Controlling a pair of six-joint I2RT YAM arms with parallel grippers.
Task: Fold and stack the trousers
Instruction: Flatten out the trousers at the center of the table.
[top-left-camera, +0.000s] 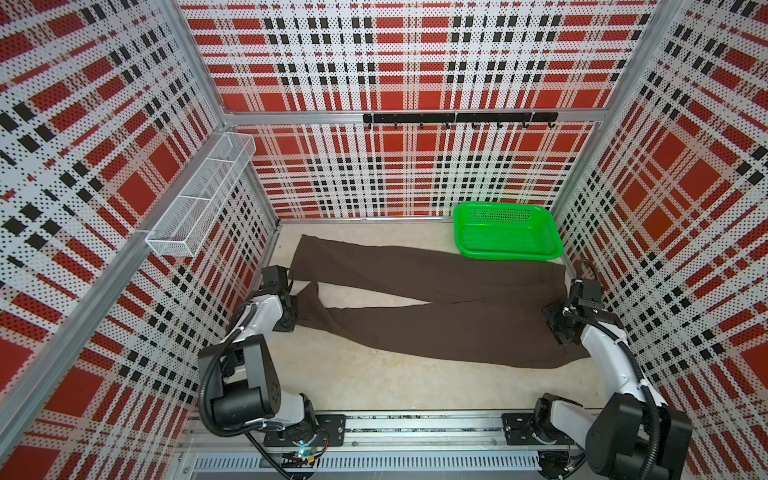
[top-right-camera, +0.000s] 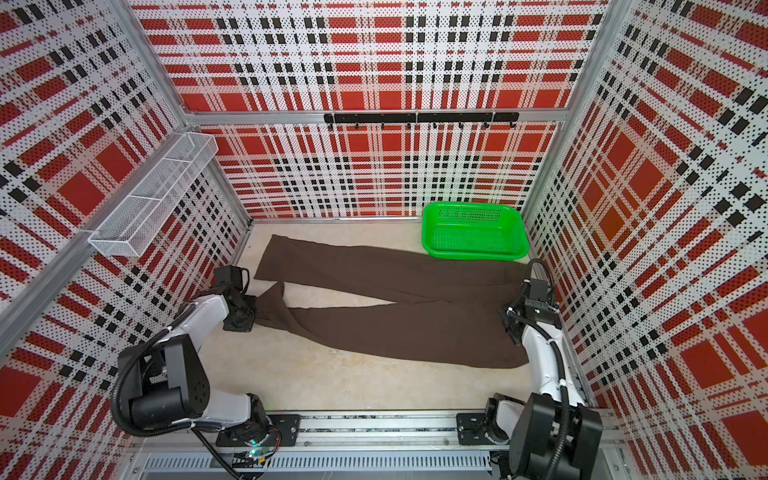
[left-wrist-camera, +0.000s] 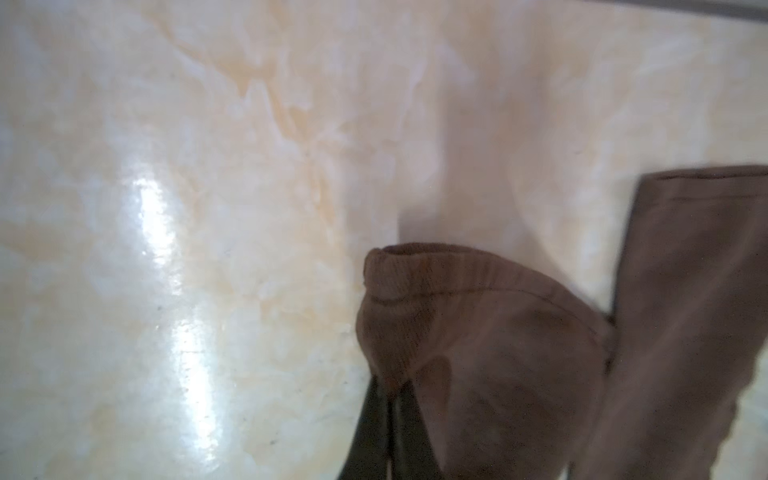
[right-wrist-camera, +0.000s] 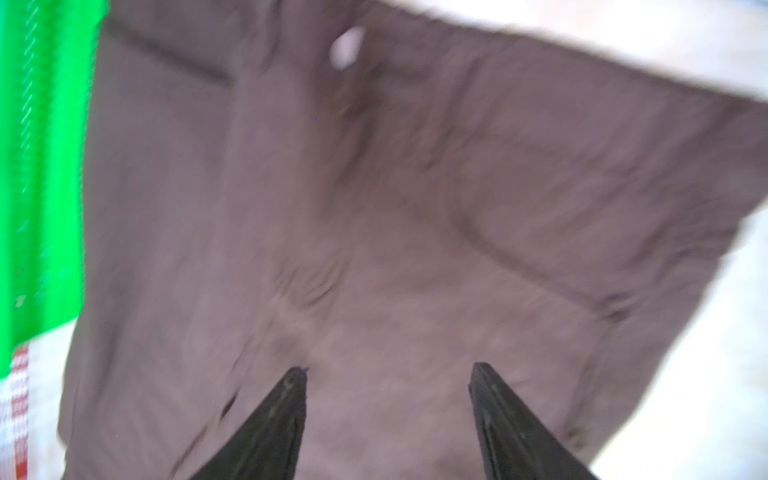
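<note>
The dark brown trousers (top-left-camera: 415, 328) lie spread across the worktop (top-left-camera: 374, 386), waist beside the green mesh basket (top-left-camera: 507, 253). The left hand (left-wrist-camera: 390, 386) pinches only a near-leg hem corner, which may slip; the right hand (right-wrist-camera: 388, 370) gapes empty over the waist, which could drag.

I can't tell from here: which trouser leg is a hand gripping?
The near leg, lower in both top views: the left hand is shut on its hem. The far leg lies flat, ungripped.
</note>
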